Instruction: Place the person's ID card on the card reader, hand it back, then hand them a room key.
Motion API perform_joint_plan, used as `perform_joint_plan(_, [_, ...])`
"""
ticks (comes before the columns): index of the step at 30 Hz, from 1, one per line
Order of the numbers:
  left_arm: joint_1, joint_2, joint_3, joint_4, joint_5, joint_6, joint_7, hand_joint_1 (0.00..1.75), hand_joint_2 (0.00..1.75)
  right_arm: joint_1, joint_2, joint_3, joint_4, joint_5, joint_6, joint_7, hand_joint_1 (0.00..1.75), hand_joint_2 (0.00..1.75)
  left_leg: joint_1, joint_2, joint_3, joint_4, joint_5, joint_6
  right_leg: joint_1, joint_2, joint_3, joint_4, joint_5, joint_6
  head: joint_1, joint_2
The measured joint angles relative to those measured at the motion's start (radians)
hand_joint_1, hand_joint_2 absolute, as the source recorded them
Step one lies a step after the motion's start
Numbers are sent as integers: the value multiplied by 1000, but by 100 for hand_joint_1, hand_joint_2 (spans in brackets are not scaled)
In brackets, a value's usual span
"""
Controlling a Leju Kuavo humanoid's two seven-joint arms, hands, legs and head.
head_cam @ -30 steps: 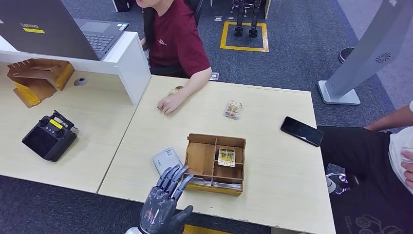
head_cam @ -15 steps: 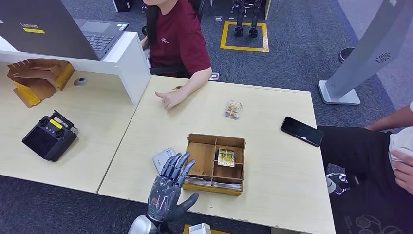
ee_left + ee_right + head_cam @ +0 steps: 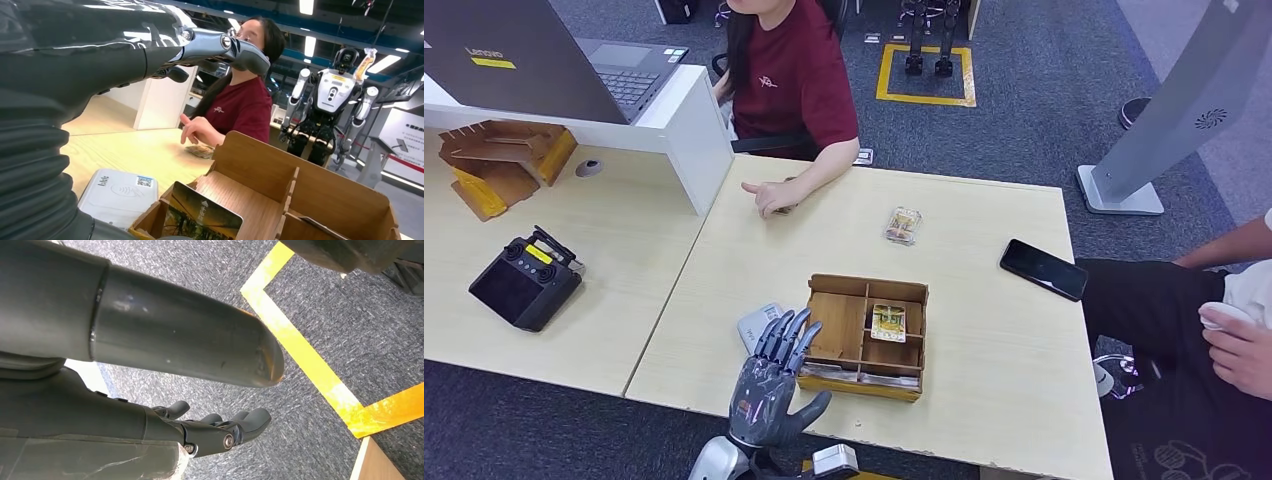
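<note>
- Left hand: raised over table's near edge, fingers spread, holding nothing.
- Right hand: hanging over carpet, fingers loosely apart, holding nothing.
- Card reader: white, just left of wooden tray.
- ID card: under person's hand, far side.
- Room key: in tray's compartment.

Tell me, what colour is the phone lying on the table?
Black. The phone shows best in the head view.

Left hand: dark grey glossy shell, silver forearm, ribbed grey wrist cover; right hand: dark fingers, visible screws.
</note>
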Motion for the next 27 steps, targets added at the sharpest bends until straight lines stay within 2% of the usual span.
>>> perform_joint_plan(11, [-20,-41,48,55,-82,0,1,0,175,-1,0,0,0,19,1,-11,0,0,0,0,0,0,0,0,0,0,0,0,0,0,0,0])
perform_joint_plan(17, [-26,-65,96,86,-72,0,-26,0,175,-1,0,-1,0,20,0,-8,0,0,0,0,0,0,0,0,0,0,0,0,0,0,0,0])
perform_joint_plan(27, [-34,-84,129,121,-69,0,-38,0,175,-3,0,-1,0,21,-1,-9,0,0,0,0,0,0,0,0,0,0,0,0,0,0,0,0])
